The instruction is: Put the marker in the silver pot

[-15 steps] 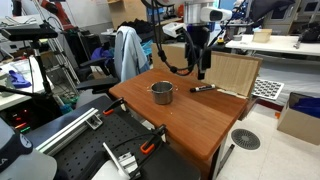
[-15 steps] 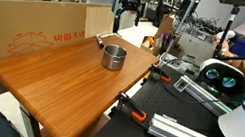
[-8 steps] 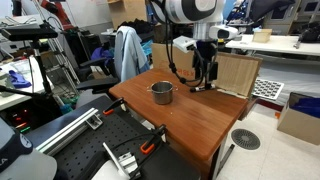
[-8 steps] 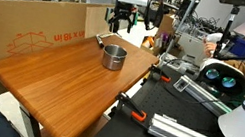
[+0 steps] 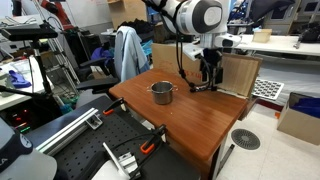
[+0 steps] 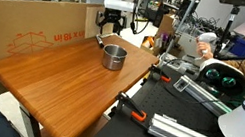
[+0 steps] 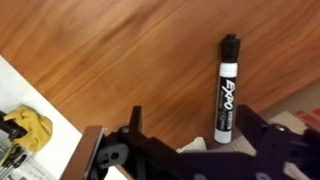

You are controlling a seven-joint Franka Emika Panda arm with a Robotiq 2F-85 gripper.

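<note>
The marker [image 7: 227,90], white-barrelled with a black cap, lies flat on the wooden table [image 7: 120,60]. In the wrist view its lower end sits between my open fingers. In an exterior view the marker [image 5: 203,88] lies by the cardboard panel, right of the silver pot [image 5: 162,93]. My gripper [image 5: 208,80] hangs low just above it, jaws open and holding nothing. The pot [image 6: 113,57] stands empty near the table's far edge, with my gripper [image 6: 110,22] behind it. The marker itself is visible in that view.
A cardboard panel [image 5: 236,72] stands along the table's back edge, close behind the marker; it also shows in the other view [image 6: 29,24]. Orange-handled clamps [image 6: 128,108] sit beside the table's front edge. A yellow object [image 7: 25,130] lies off the table's edge.
My gripper has come down from above the table and shifted toward the cardboard panel, now low over the marker. The marker and pot have not moved.
</note>
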